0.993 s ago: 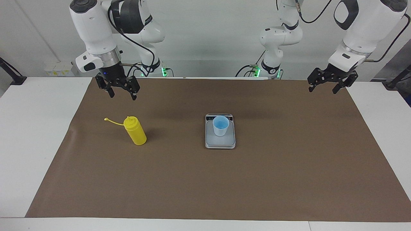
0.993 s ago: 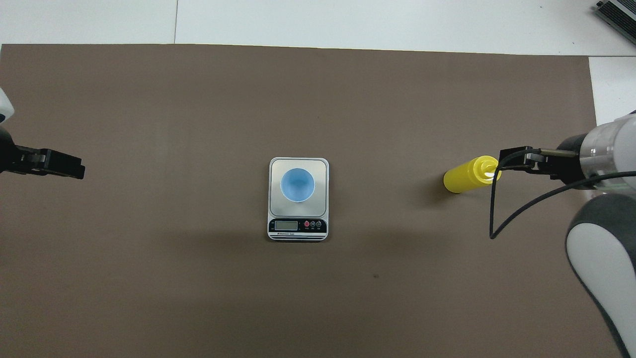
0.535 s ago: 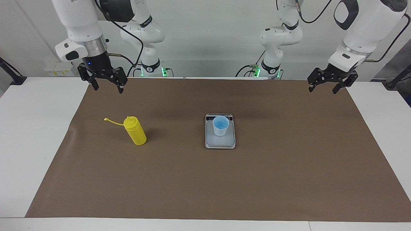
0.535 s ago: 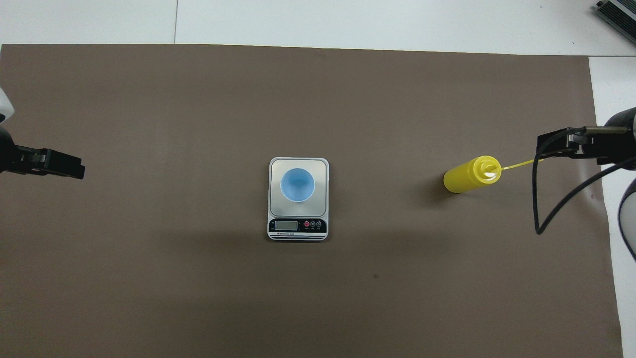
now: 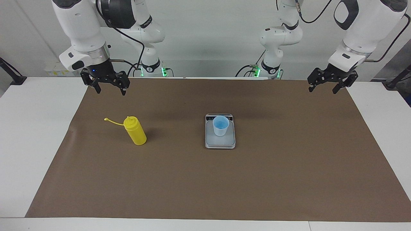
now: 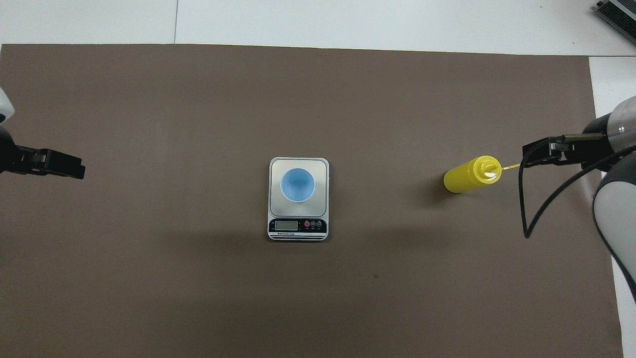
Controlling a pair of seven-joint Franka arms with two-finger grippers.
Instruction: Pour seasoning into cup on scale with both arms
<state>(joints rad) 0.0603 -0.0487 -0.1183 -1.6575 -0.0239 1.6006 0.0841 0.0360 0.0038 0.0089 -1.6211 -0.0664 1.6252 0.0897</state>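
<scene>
The yellow seasoning [image 5: 136, 131] [image 6: 469, 175] stands upright on the mat toward the right arm's end, its cap strap stretched out to the side. The light-blue cup [image 5: 221, 125] [image 6: 297, 185] stands on the grey plate of the scale [image 5: 221, 142] [image 6: 276, 167] at the mat's middle. My right gripper [image 5: 110, 91] [image 6: 539, 151] hangs open in the air over the tip of the cap strap, apart from the bottle, holding nothing. My left gripper [image 5: 322, 90] [image 6: 59, 166] waits open and empty over the mat's edge at the left arm's end.
A brown mat [image 5: 205, 186] covers most of the white table [image 5: 32, 128]. A black cable [image 6: 526, 209] loops down from the right arm. The scale's display strip [image 6: 298, 226] faces the robots. A dark device [image 6: 616, 15] lies at the table's corner.
My right gripper pulled up and away from the seasoning toward the right arm's end of the table, then came a little way back. The left arm, bottle, cup and scale stayed put.
</scene>
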